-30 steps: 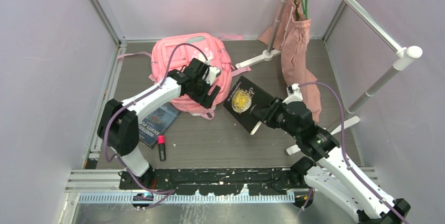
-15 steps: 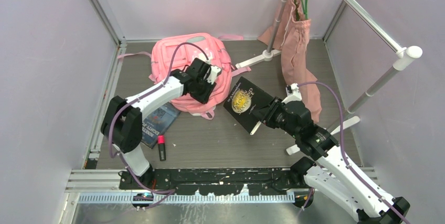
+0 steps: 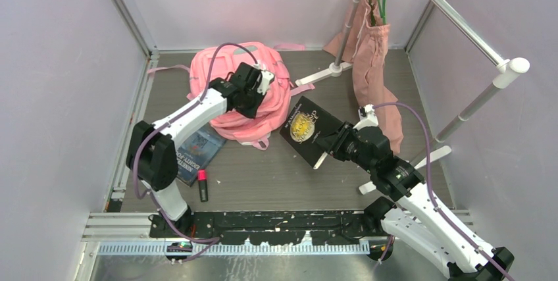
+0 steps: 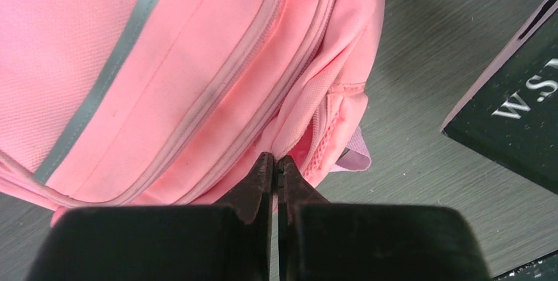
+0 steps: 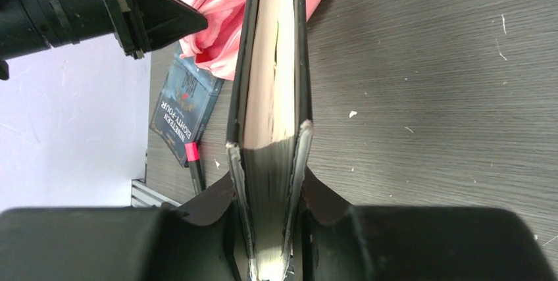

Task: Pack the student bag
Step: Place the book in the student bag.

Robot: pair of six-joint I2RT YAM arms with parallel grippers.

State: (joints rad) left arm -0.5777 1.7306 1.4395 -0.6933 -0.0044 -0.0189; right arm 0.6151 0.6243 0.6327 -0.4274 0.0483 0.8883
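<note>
Student bag [image 3: 253, 123] lies rear-centre, up-left of the right gripper [image 5: 268, 137], which is clamped on a black book [image 3: 306, 126] whose long axis points bagward. Nearer, the left gripper [image 4: 275, 162] is pinched tight on the bag's zip seam.

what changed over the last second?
Left gripper slid across the bright pink fabric backpack toward the back wall, jaws shut at its zip seam. Unchanged: right gripper clamping the black hardcover book; blue paperback and black marker lying near the left arm.
</note>
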